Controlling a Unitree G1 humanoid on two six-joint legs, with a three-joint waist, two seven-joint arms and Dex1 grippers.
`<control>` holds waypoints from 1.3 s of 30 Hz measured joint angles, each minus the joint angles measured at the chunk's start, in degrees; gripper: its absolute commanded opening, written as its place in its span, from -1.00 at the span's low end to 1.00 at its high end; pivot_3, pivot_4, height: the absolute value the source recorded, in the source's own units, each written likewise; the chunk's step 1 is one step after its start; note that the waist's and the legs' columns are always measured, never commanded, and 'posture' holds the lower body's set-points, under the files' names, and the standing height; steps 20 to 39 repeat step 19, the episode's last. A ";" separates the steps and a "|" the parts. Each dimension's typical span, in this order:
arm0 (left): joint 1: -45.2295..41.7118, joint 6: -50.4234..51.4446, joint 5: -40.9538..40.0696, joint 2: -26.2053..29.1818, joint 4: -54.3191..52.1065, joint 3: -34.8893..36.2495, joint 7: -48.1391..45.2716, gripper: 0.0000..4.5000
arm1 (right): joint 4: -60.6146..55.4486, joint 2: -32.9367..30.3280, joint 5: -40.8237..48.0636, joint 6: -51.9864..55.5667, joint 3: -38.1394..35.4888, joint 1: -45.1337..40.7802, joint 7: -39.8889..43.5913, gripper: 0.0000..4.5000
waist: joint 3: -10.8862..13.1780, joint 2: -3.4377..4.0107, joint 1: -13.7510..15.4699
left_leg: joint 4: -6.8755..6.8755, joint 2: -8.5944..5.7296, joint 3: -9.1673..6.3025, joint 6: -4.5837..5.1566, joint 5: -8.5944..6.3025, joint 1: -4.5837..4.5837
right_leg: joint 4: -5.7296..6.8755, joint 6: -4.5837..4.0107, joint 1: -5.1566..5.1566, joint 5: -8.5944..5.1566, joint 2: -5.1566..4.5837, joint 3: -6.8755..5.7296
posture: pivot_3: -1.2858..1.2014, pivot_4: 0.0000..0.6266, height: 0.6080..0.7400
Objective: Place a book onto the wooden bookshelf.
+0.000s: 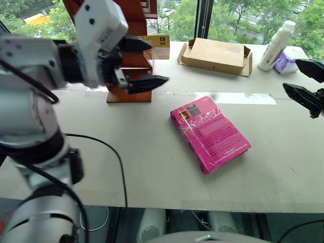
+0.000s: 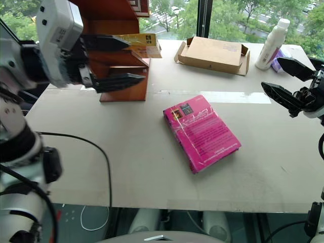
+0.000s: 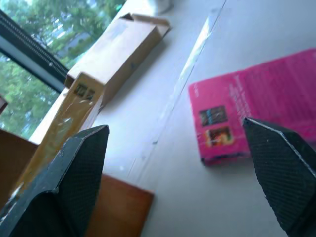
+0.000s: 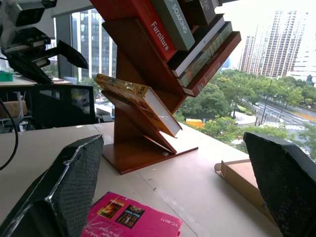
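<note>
Your book (image 4: 136, 101) leans on the wooden bookshelf (image 4: 148, 138), so both end effectors, left (image 2: 126, 59) and right (image 2: 283, 81), gape wide, empty.

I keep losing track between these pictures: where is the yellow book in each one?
Left eye view: yellow book on the wooden bookshelf, upper middle.
Right eye view: upper middle, left of the cardboard box.
Left wrist view: far left.
Right wrist view: centre-left, leaning on a slanted board.
Shared landmark: the pink book.
</note>
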 measured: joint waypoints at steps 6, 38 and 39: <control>17.87 -0.17 -4.09 -11.22 -8.63 0.80 11.30 0.98 | 1.89 -3.18 -5.06 -0.17 -0.67 8.18 -0.73 1.00 | -0.03 0.02 -0.14 | -0.08 -0.01 -0.12 -0.08 0.04 0.09 | -0.06 -0.15 0.13 0.07 0.00 0.10 | 0.03 -0.52 0.90; 61.84 -30.31 -8.17 -3.33 4.44 11.47 12.42 0.98 | 11.47 -6.35 -12.98 -4.43 -14.54 35.31 1.62 1.00 | -0.14 0.03 -0.27 | -0.27 -0.03 0.01 -0.15 -0.26 0.72 | -0.18 -0.27 0.50 -0.20 -0.64 0.08 | 0.03 -0.52 0.90; 61.84 -30.31 -8.17 -3.33 4.44 11.47 12.42 0.98 | 11.47 -6.35 -12.98 -4.43 -14.54 35.31 1.62 1.00 | -0.14 0.03 -0.27 | -0.27 -0.03 0.01 -0.15 -0.26 0.72 | -0.18 -0.27 0.50 -0.20 -0.64 0.08 | 0.03 -0.52 0.90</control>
